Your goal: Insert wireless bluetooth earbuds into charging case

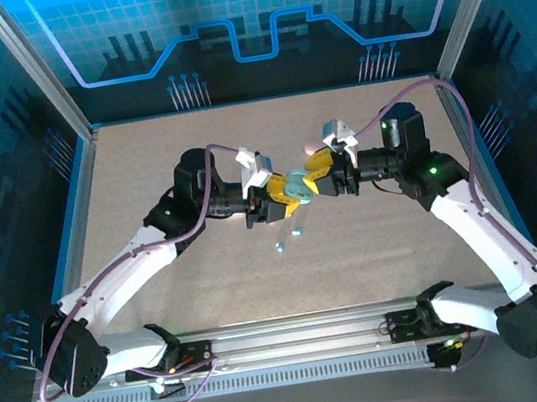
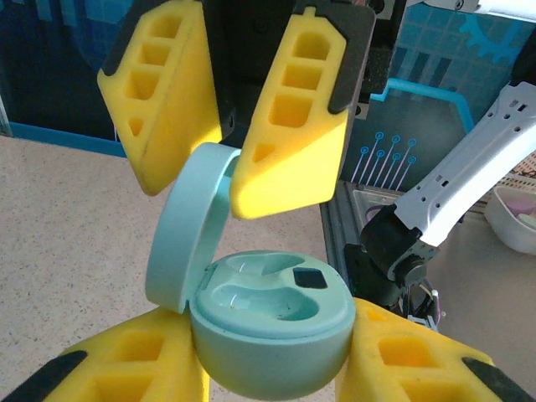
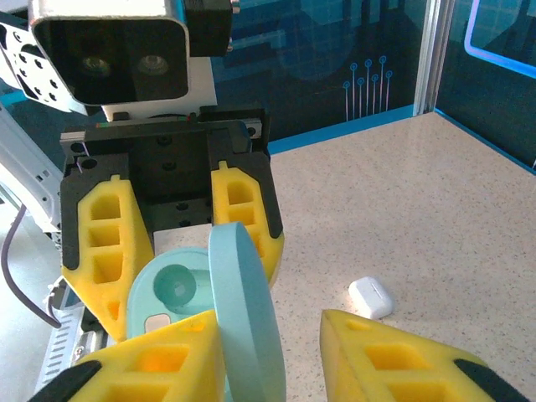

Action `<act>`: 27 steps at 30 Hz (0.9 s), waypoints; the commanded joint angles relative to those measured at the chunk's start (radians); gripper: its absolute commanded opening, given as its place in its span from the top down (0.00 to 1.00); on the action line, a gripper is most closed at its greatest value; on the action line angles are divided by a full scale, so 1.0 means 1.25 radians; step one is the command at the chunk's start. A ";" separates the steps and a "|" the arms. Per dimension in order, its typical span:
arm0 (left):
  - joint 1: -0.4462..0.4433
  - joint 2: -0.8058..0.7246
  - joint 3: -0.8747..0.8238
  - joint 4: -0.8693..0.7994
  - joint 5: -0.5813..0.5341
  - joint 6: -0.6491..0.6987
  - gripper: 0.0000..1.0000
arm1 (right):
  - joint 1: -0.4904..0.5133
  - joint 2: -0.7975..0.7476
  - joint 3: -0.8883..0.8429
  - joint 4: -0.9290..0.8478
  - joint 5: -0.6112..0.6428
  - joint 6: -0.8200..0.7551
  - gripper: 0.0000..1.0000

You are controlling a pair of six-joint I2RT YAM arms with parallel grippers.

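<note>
Your left end effector (image 2: 272, 368) pinches mint charging case (image 2: 268, 335); lid (image 2: 188, 234) hinged up, both wells (image 2: 251, 297) empty. Your right end effector (image 3: 268, 328) spread, one finger (image 3: 159, 356) against lid. Two pale earbuds (image 1: 298, 229) loose on surface (image 1: 141, 159).

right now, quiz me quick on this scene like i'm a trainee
1. True or false: the lid of the case is shut.
2. Which pincer grips the case's base: a) left b) right?
3. What colour is the spare case lying on the table?

Key:
1. False: the lid stands open, and the wells look empty.
2. a: the left pincer clamps the base.
3. White.
</note>
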 commanded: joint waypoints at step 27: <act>-0.005 0.022 0.006 0.032 -0.002 -0.008 0.32 | 0.073 -0.014 0.044 -0.023 0.152 -0.059 0.88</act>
